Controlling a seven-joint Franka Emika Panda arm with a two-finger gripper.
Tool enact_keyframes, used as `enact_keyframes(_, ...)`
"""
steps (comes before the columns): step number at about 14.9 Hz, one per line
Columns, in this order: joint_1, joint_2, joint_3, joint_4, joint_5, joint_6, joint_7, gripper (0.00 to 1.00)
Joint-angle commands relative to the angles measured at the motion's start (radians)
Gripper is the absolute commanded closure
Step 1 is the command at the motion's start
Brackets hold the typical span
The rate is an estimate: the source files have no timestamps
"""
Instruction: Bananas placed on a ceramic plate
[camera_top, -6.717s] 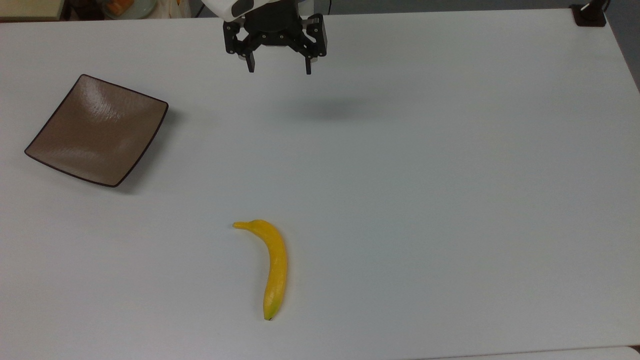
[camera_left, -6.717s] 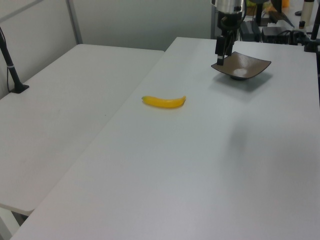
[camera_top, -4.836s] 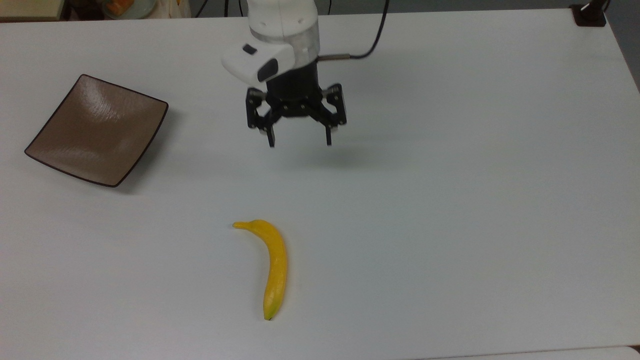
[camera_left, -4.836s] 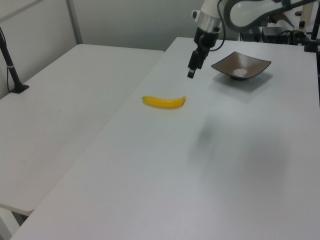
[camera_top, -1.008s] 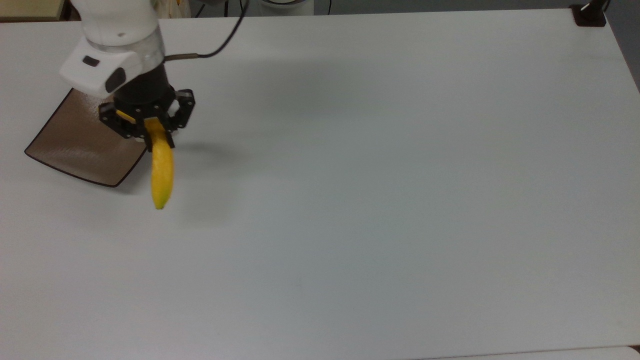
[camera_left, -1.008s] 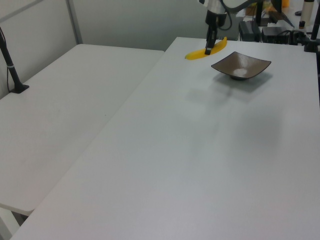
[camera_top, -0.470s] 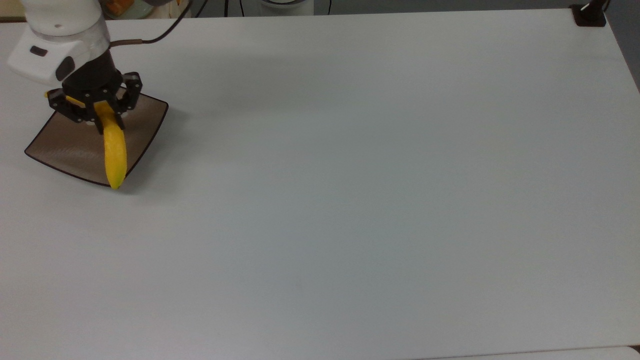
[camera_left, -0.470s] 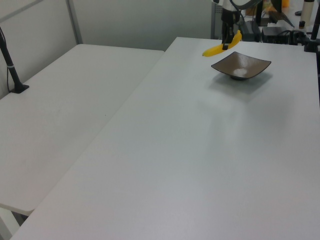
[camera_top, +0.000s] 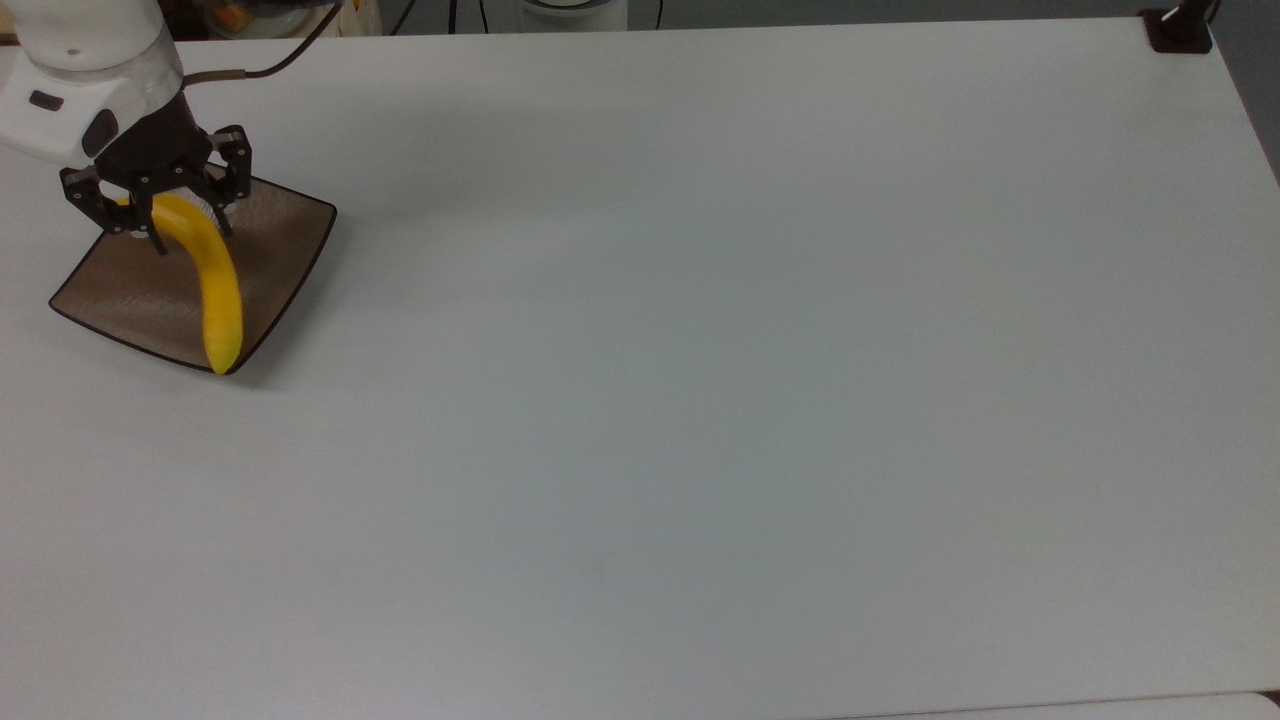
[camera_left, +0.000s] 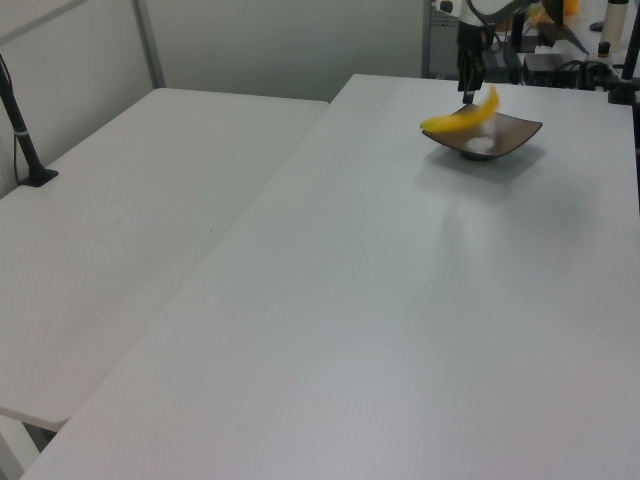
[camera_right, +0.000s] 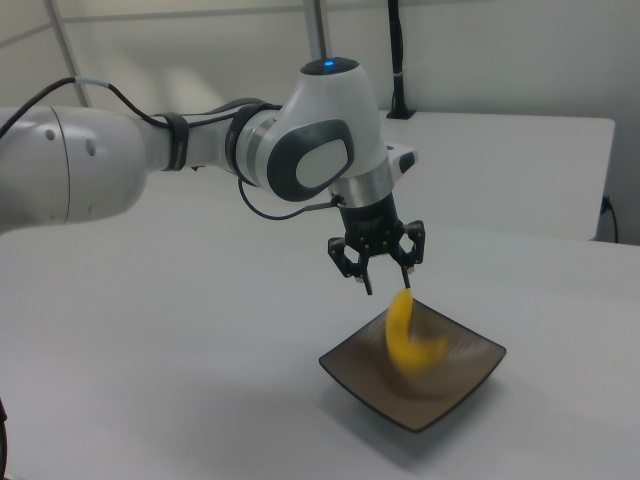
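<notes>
Yellow banana (camera_top: 215, 285) lies lengthwise across the plate (camera_top: 280, 240), below the spread gripper (camera_top: 190, 225).

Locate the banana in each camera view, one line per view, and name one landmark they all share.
Top view: banana at the top view's far left, lying over the plate, tip at its lower corner.
Left view: banana near the upper right, at the plate's near edge.
Right view: banana, blurred, lower centre, just under the gripper.
Shared landmark: the square brown plate.
</notes>
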Motion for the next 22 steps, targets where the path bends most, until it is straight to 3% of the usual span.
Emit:
enact_keyframes(1,0.012,-0.032,-0.007,-0.035,0.015,-0.009,-0.005,0.0)
enact_keyframes(5,0.032,-0.047,-0.001,-0.028,0.018,-0.015,0.132,0.0)
enact_keyframes(9,0.089,-0.082,0.02,-0.028,0.021,-0.015,0.492,0.0)
enact_keyframes(15,0.088,-0.099,0.197,-0.005,0.019,-0.03,0.824,0.0)
enact_keyframes(18,0.1,-0.144,0.292,0.0,0.018,-0.151,0.9,0.0)
enact_keyframes(22,0.132,-0.21,0.304,0.0,0.018,-0.33,0.907,0.0)
